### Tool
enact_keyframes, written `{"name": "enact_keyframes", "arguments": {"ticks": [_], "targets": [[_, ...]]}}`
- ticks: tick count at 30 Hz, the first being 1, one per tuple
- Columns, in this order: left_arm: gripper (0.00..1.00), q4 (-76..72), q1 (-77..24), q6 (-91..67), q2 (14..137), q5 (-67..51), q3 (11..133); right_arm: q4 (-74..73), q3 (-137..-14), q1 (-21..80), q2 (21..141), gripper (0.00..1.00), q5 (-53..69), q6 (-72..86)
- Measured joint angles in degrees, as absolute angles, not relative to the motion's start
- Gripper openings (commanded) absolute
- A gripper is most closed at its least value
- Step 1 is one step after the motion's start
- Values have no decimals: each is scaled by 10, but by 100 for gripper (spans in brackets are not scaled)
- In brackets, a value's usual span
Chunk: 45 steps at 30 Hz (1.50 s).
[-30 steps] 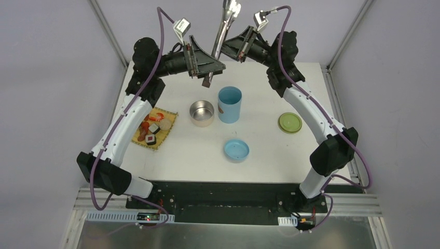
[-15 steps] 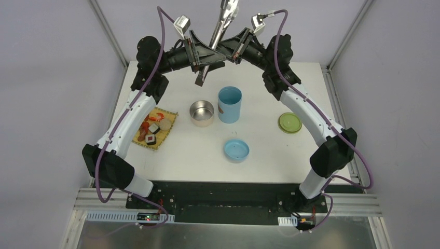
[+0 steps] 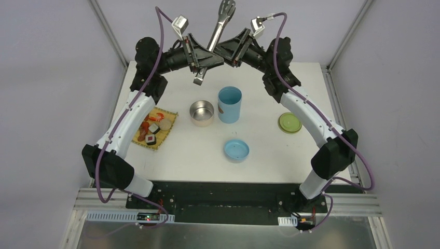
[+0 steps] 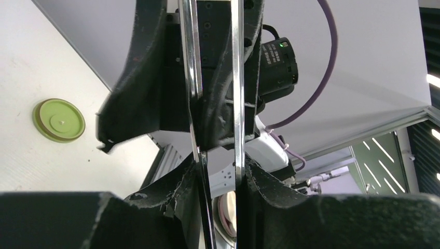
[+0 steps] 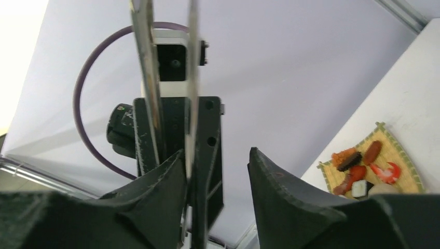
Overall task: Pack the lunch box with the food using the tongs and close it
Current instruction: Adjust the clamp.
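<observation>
The silver tongs (image 3: 218,28) hang upright in the air above the table's far edge, held between the two arms. My left gripper (image 3: 206,59) is shut on them: in the left wrist view both thin arms of the tongs (image 4: 238,78) run between its fingers (image 4: 220,161), which press on them from either side. My right gripper (image 3: 222,49) is open. One of its fingers (image 5: 171,171) lies against the tongs (image 5: 148,62) and the other stands apart. The food (image 3: 153,126) lies on a yellow mat at the left. The steel bowl (image 3: 202,112) and light-blue cylinder (image 3: 230,104) stand open mid-table.
A blue lid (image 3: 236,150) lies in front of the cylinder, nearer the arm bases. The olive-green lid (image 3: 290,123) lies at the right, beside the right arm, and shows in the left wrist view (image 4: 58,120). The mat with food (image 5: 371,168) shows at the right wrist view's lower right.
My left gripper has closed onto the tongs. My right gripper, shut on them before, has opened. Both grippers and the tongs have shifted only slightly.
</observation>
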State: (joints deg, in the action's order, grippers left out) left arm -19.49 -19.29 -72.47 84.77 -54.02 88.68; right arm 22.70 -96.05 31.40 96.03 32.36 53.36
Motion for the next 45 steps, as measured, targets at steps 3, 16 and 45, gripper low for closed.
{"name": "enact_keyframes", "arguments": {"ticks": [3, 16, 45], "targets": [[26, -198, -187, -718, 844, -540, 882, 222, -952, 300, 960, 62, 330, 528], [27, 48, -187, -442, 780, -530, 884, 171, -919, 112, 938, 96, 373, 476], [20, 428, -316, 59, 740, -86, 929, 109, -827, 353, 886, 94, 242, 429]]}}
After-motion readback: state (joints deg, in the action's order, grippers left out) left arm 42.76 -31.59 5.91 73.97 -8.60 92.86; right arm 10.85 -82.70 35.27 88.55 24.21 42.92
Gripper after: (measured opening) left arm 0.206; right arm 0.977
